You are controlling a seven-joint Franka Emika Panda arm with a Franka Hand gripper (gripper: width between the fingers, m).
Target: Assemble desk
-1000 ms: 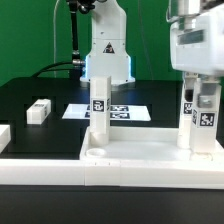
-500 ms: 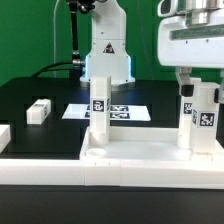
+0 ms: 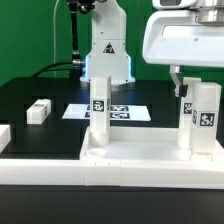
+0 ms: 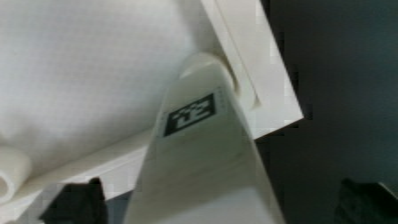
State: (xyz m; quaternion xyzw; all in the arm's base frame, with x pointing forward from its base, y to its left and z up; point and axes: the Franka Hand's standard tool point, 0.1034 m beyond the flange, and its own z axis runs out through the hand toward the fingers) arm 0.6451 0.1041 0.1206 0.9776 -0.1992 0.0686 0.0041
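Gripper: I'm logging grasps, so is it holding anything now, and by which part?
Nothing is held. The gripper is open around the top of the upright leg on the exterior view's right, its fingers apart from it.

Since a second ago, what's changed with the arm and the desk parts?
The gripper opened, let go of the upright leg on the exterior view's right and lifted upward. That leg, the other two upright legs, the desk panel and the loose leg on the table stayed put.
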